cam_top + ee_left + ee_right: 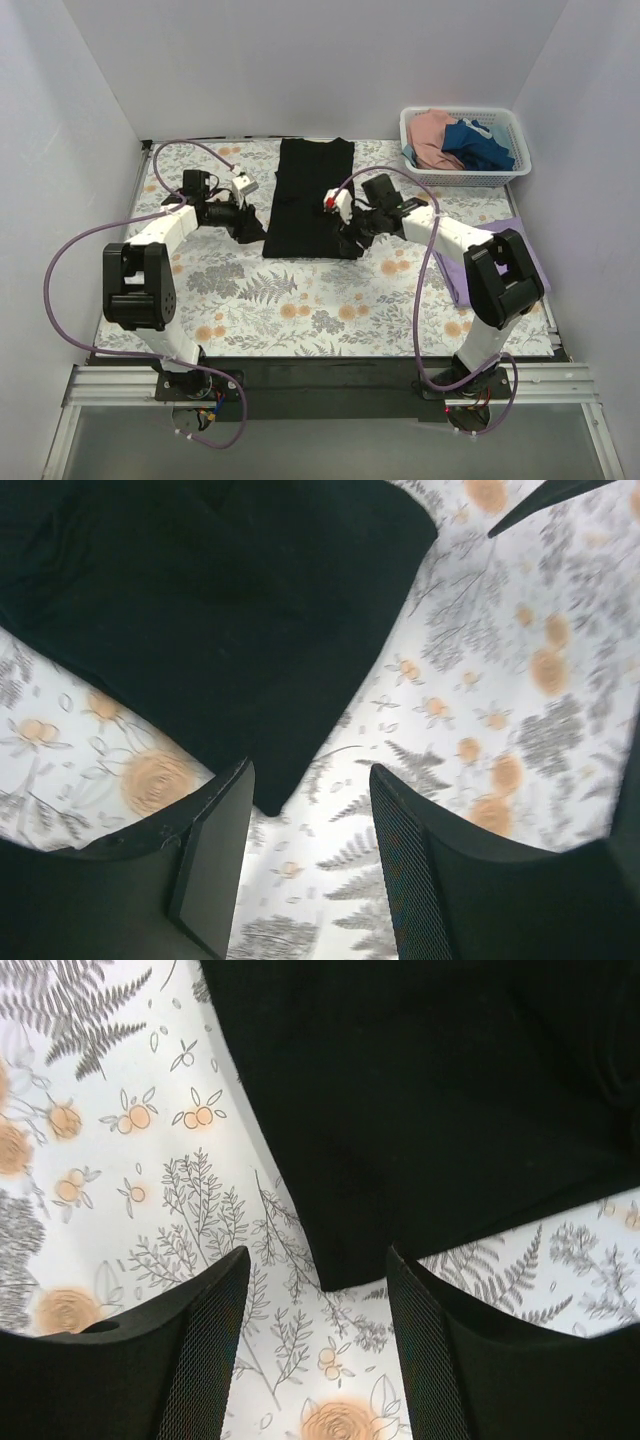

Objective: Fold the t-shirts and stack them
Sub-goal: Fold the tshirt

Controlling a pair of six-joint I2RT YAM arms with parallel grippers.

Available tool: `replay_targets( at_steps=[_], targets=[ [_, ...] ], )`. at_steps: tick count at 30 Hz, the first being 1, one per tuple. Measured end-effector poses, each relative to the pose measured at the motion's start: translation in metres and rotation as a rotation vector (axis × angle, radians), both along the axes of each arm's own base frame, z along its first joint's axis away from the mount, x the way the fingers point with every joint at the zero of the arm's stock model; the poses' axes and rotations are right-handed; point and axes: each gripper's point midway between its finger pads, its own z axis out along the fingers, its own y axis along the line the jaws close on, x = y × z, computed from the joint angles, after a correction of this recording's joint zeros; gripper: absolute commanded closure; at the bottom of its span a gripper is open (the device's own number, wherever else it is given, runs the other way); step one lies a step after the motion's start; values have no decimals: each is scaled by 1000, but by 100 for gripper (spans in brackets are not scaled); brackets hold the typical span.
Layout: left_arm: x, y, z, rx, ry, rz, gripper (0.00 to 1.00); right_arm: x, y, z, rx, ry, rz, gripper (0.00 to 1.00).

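Black t-shirt (310, 195) cloth reaches both grippers at its near end. The left gripper (310, 772) hangs low over the table with its fingers (215, 850) clearly parted and nothing clamped between them. A rounded corner of the shirt lies flat on the floral tablecloth (480, 710) just ahead of the gap, nearer to the finger on the left of the wrist view. The right gripper (318, 1255) is parted wide too and has hold of nothing. A squarer corner of the same shirt points into the space between its fingertips and rests on the printed cloth.

Seen from above, the two grippers flank the shirt's near edge, the left one at its left corner and the right one at its right corner. From there the shirt runs as a long dark rectangle toward the far wall, about midway across the table.

Farther out, a white lattice basket (470, 180) stands in the far right corner. A pink t-shirt (432, 135) and a dark blue t-shirt (482, 148) are bunched together inside it. A lavender t-shirt (522, 230) lies on the right side of the table, well apart from the black one and partly hidden by the right arm.
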Motion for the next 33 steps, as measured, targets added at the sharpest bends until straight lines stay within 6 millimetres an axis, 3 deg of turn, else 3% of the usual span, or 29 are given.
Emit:
replay_targets(
  at_steps=[5, 12, 18, 21, 22, 24, 27, 33],
  targets=[
    [0, 3, -25, 83, -178, -140, 51, -7, 15, -18, -103, -134, 127, 35],
    [-15, -9, -62, 184, -311, -306, 51, -5, -3, -58, -218, -180, 164, 37],
    [-25, -18, -93, 259, -350, -383, 51, 7, 1, -63, -226, -246, 187, 55],
    [-22, -22, -99, 275, -378, -401, 62, 9, 1, -64, -231, -271, 196, 71],
    [-19, -23, -99, 279, -391, -402, 67, 10, 1, -65, -233, -280, 202, 82],
    [-15, -25, -100, 284, -409, -403, 84, 12, 1, -65, -241, -300, 209, 96],
    [-7, -26, -99, 305, -434, -393, 100, 14, 0, -65, -250, -318, 212, 99],
    [-4, -24, -88, 308, -337, -334, 100, 10, -6, -58, -265, -309, 213, 99]
  ],
)
